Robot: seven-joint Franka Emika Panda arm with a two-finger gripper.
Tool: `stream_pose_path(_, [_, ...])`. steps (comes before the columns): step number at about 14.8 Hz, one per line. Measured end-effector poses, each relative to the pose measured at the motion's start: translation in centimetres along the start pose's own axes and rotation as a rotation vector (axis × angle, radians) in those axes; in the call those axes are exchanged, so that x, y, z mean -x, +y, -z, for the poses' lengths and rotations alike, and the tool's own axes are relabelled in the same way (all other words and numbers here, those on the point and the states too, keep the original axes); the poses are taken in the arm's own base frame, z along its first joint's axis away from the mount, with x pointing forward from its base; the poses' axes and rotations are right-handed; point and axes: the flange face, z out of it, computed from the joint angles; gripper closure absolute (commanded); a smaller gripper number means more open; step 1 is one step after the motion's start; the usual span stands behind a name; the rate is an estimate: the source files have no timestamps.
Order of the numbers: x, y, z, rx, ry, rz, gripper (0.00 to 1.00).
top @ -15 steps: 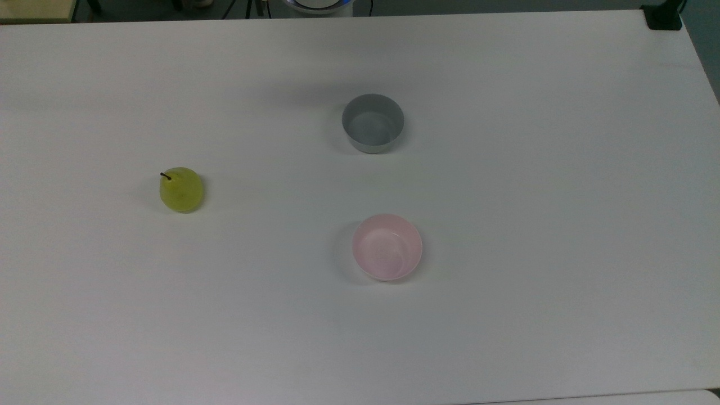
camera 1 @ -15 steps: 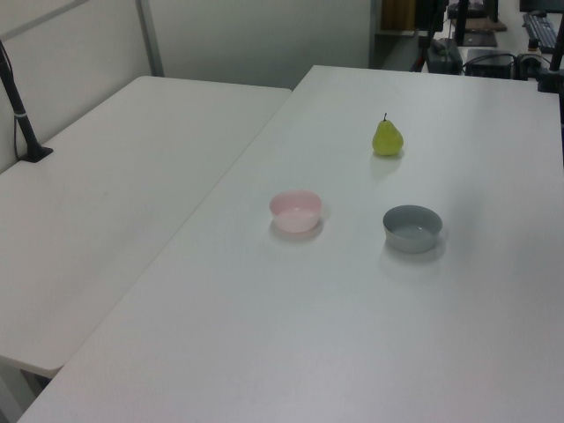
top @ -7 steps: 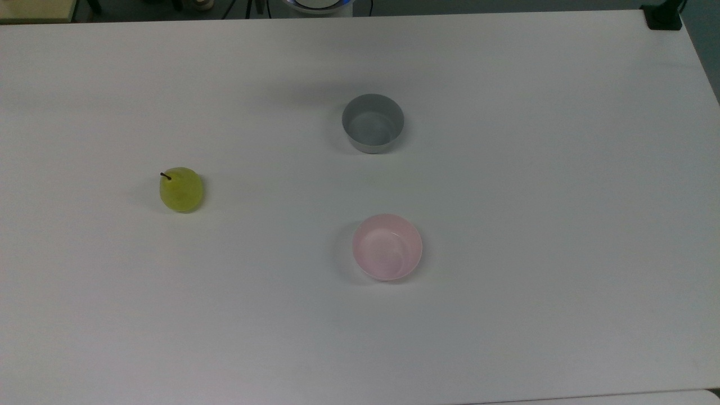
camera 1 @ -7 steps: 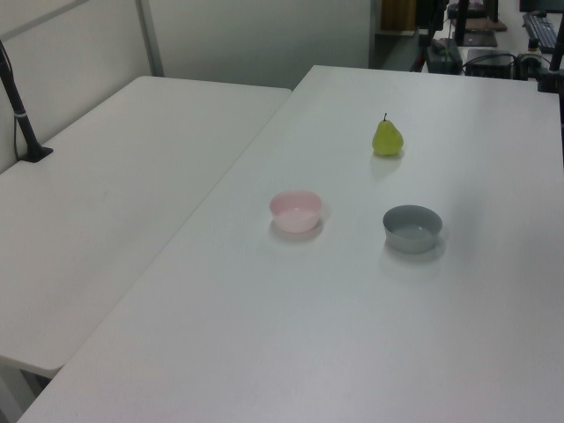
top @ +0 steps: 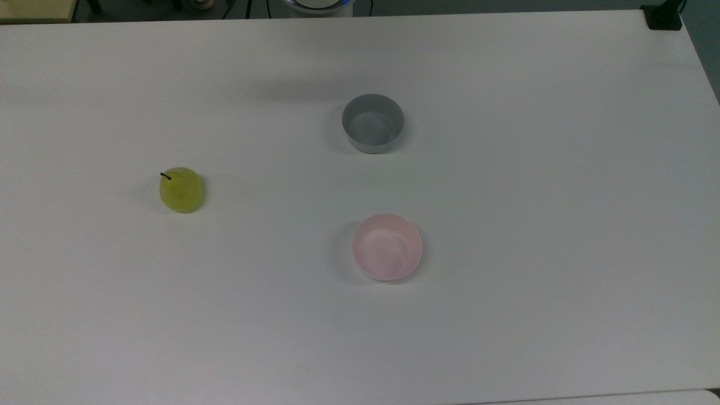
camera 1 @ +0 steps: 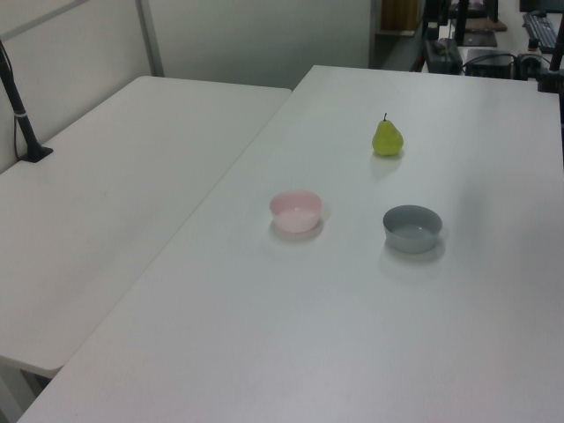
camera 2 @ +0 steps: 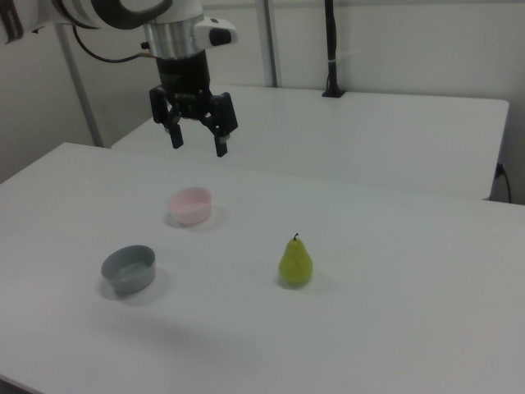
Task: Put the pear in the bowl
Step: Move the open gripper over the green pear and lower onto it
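Note:
The yellow-green pear (top: 181, 189) stands upright on the white table, stem up, at the top view's left; I also see the pear (camera 1: 387, 138) toward the back in the left view and the pear (camera 2: 295, 262) in the right view's middle. The pale pink bowl (top: 387, 246) sits empty, well to the right of it in the top view, and the bowl (camera 1: 296, 211) and bowl (camera 2: 190, 205) show likewise elsewhere. My gripper (camera 2: 197, 141) hangs open high in the air, nearer the camera than the pink bowl in the right view, holding nothing.
A grey straight-sided bowl (top: 372, 122) stands empty beyond the pink one in the top view, also the grey bowl (camera 2: 128, 268). A second white table (camera 1: 106, 194) adjoins on the left view's left. A black post (camera 2: 330, 49) rises behind.

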Motion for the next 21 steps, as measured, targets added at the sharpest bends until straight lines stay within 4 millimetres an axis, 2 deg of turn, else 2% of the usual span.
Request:
stream_pose_path(2, [0.2, 1.8, 0.0, 0.004, 0.014, -0.007, 0.00])
stream_pose_path(4, [-0.8, 3.2, -1.4, 0.022, 0.077, -0.021, 0.00])
stream_pose_path(10, [-2.4, 7.5, -10.8, 0.065, 0.144, 0.014, 0.00])
stream_pose_path(12, [-3.0, 7.8, -14.6, 0.073, 0.130, 0.024, 0.00])
stream_pose_path(15, [-4.7, 7.7, -18.8, 0.091, 0.112, 0.044, 0.00])
stream_pose_path(17, [-5.6, 7.5, -20.7, 0.103, 0.113, 0.055, 0.00])
stream_pose_path(19, [-6.7, 7.6, -23.5, 0.123, 0.113, 0.083, 0.00])
stream_pose_path(21, [-7.0, 7.6, -24.6, 0.126, 0.103, 0.096, 0.00])
